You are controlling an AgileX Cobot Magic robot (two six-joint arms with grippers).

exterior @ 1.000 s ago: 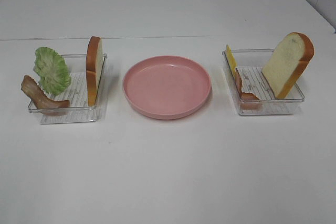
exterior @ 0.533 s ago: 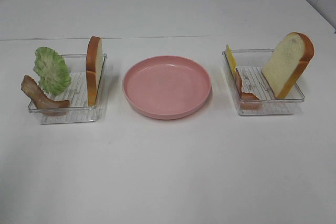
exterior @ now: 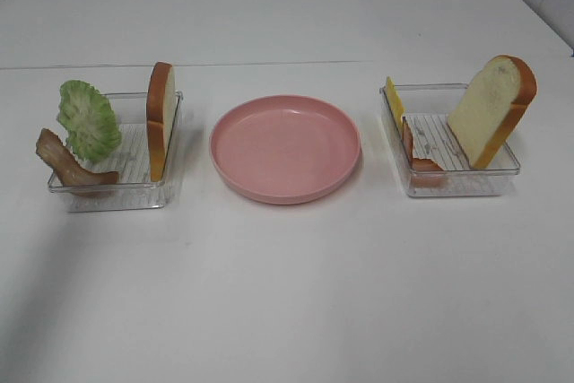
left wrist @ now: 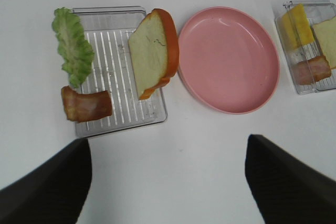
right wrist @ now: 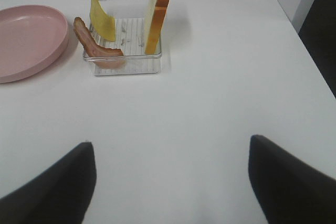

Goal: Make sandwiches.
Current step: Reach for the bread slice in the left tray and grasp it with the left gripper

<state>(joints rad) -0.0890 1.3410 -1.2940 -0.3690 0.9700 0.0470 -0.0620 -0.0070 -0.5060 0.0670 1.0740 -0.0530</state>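
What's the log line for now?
plate: empty | left tray: bread, lettuce, bacon | right tray: other bread, cheese, other bacon | left pincer, right pincer: open

I saw bright, even overhead light; the table point(exterior: 287, 293) nearly washed out, shadows faint beside the plate point(exterior: 285, 147), left fingers point(left wrist: 42, 192) dark and soft-edged.

No legible text, label, brand mark, number or sign can be read in any view. The pink plate point(exterior: 285, 148) has a plain surface. Ribbed bottoms show in the left clear tray point(exterior: 117, 199) and the right clear tray point(exterior: 457, 187) on either side of it.
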